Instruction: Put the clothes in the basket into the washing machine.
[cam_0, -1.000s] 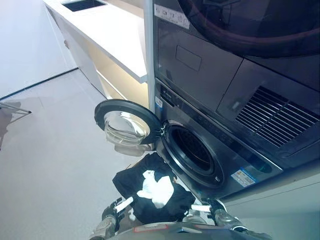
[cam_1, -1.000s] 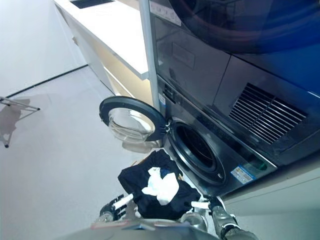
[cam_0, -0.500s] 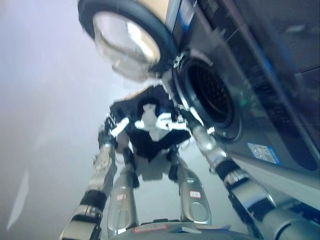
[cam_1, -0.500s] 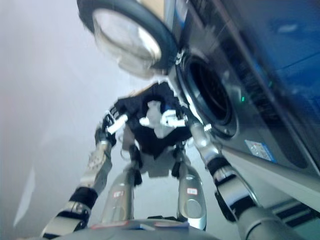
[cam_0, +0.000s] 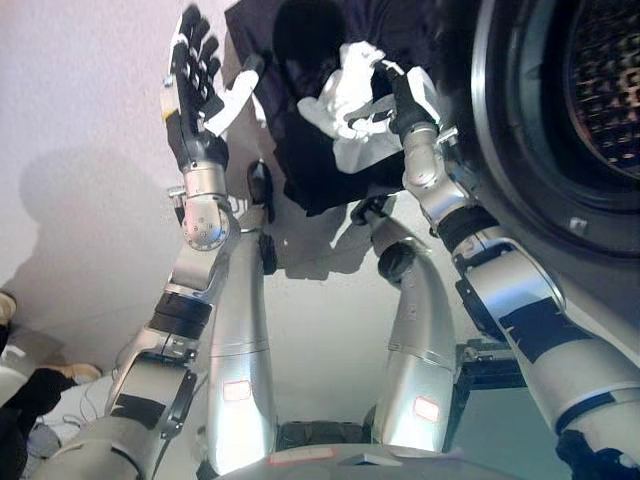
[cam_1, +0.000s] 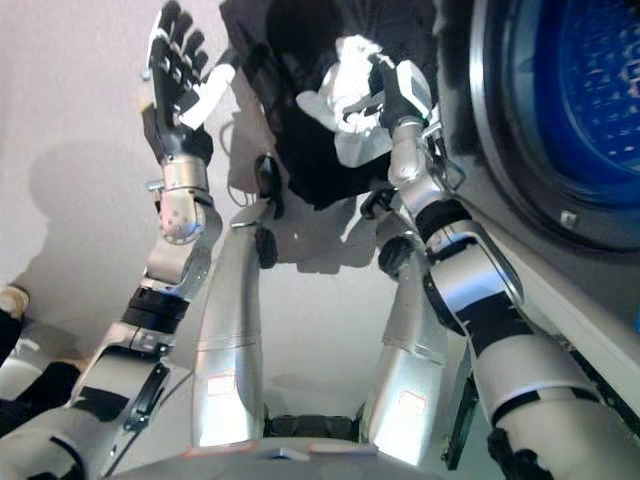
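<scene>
Left eye view looks steeply down past both arms to the basket (cam_0: 300, 150), a dark soft-sided one on the floor, just left of the washing machine (cam_0: 560, 130).

- Clothes: a white garment (cam_0: 345, 95) lies crumpled on top of dark cloth (cam_0: 310, 40) — all of it still in the basket, none in the drum.
- Right hand (cam_0: 400, 90): fingers open at the white garment, not yet gripping it. Whether the grip will take in any of the dark cloth below, cannot tell.
- Left hand (cam_0: 195, 80): fingers straight and spread, palm raised, holding nothing; it stands just beside the basket's left edge, apart from the cloth.

Handling, as a judgement: the clothes are light, limp and unbreakable. They will sag and trail from whatever point is pinched, so a bunched fold near the middle of the heap is the better hold — an edge would let most of the piece hang low.

Around: the drum opening (cam_0: 600, 90) lies to the right of the right hand's fingers, its dark rim near the basket's side. In the way: that rim and the basket's soft wall, either of which may snag a trailing sleeve. A person's shoe shows at the lower left, well apart.
</scene>
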